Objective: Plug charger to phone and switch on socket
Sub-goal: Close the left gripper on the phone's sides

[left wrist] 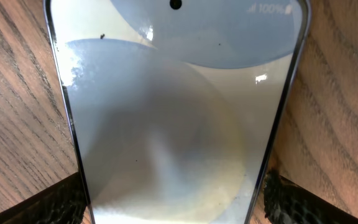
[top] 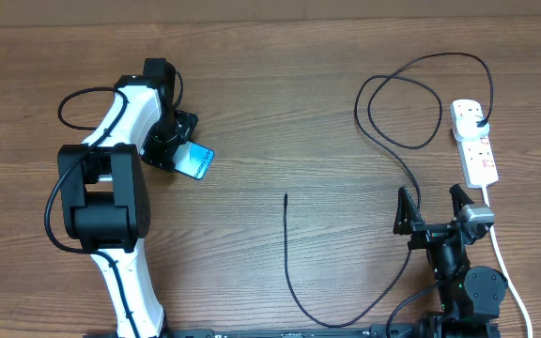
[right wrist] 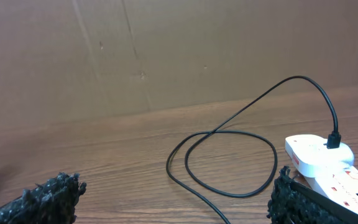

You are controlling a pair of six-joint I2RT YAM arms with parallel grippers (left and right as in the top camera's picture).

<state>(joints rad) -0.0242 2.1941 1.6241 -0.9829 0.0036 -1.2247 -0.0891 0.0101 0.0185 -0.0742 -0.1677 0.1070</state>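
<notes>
The phone (top: pixel 196 162), with a glossy light blue face, lies at the left of the table and fills the left wrist view (left wrist: pixel 173 106). My left gripper (top: pixel 177 150) (left wrist: pixel 173 193) has a finger against each long edge of it. The charger, a thin black cable (top: pixel 286 249), has its plug head in the socket (top: pixel 478 144), loops beside it, and runs down and round to a free tip (top: pixel 285 197) mid-table. My right gripper (top: pixel 432 208) (right wrist: pixel 169 199) is open and empty, just below the loop (right wrist: pixel 229 158) and left of the socket (right wrist: pixel 328 168).
The socket's thick white cord (top: pixel 502 255) runs down the right side past my right arm. A brown cardboard wall (right wrist: pixel 166 56) stands behind the table. A black arm cable (top: pixel 73 103) loops at the far left.
</notes>
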